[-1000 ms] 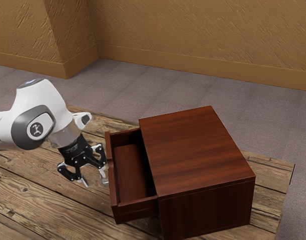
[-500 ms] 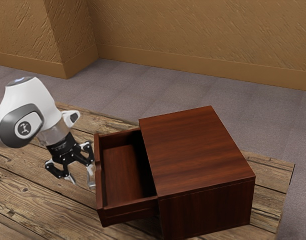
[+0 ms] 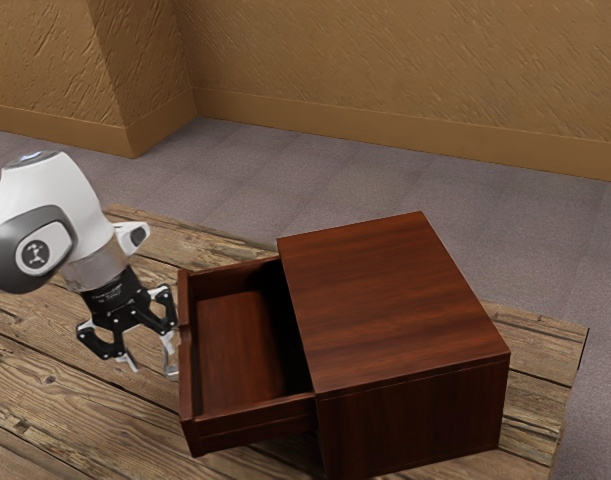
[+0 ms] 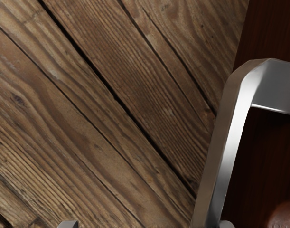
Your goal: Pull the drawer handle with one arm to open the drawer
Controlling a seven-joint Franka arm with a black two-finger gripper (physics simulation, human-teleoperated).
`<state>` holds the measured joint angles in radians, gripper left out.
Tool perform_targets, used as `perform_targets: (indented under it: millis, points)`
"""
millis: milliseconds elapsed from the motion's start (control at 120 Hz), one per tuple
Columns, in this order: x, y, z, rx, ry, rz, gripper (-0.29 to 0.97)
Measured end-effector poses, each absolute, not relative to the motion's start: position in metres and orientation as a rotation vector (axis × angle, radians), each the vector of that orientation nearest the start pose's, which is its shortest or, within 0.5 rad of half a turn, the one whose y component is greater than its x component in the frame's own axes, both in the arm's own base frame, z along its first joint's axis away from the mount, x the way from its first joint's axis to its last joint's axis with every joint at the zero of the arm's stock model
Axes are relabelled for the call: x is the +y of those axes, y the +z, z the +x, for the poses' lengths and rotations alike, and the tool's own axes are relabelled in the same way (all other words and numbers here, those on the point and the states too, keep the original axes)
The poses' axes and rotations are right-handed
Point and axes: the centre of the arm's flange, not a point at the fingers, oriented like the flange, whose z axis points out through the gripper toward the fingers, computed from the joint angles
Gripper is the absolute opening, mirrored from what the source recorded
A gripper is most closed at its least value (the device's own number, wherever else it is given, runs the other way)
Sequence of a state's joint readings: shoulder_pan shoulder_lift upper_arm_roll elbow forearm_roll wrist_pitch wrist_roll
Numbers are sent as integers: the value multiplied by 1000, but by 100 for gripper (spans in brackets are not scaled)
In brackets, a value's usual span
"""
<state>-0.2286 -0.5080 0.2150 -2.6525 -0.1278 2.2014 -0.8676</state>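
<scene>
A dark wooden cabinet [image 3: 390, 300] stands on the plank table [image 3: 65, 420]. Its drawer [image 3: 235, 345] is pulled well out toward the exterior view's left, with its bare inside showing. My black gripper [image 3: 145, 360] hangs just outside the drawer front, fingers pointing down and spread, open. The silver handle [image 3: 172, 352] on the drawer front lies between the fingers, against the one nearer the drawer. From the wrist, the handle [image 4: 230, 142] is a bent metal bar standing off the dark drawer front [image 4: 270, 166]. A grey fingertip [image 4: 69, 223] sits far from it over the planks.
The rough plank table [image 4: 88, 118] stretches out in front of the drawer, toward the exterior view's left and lower left. Its far edge [image 3: 570, 330] lies past the cabinet. Grey carpet [image 3: 385, 180] and tan walls [image 3: 385, 60] surround the table.
The drawer has slid further out toward the exterior view's left. My gripper has moved the same way with the handle, still spread.
</scene>
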Motion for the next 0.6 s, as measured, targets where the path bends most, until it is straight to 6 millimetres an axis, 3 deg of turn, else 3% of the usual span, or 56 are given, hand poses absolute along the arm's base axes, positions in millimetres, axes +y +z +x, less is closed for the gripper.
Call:
perform_targets:
  millis: [600]
  points:
    - [-13,412,378,-1375,39,-2994,42]
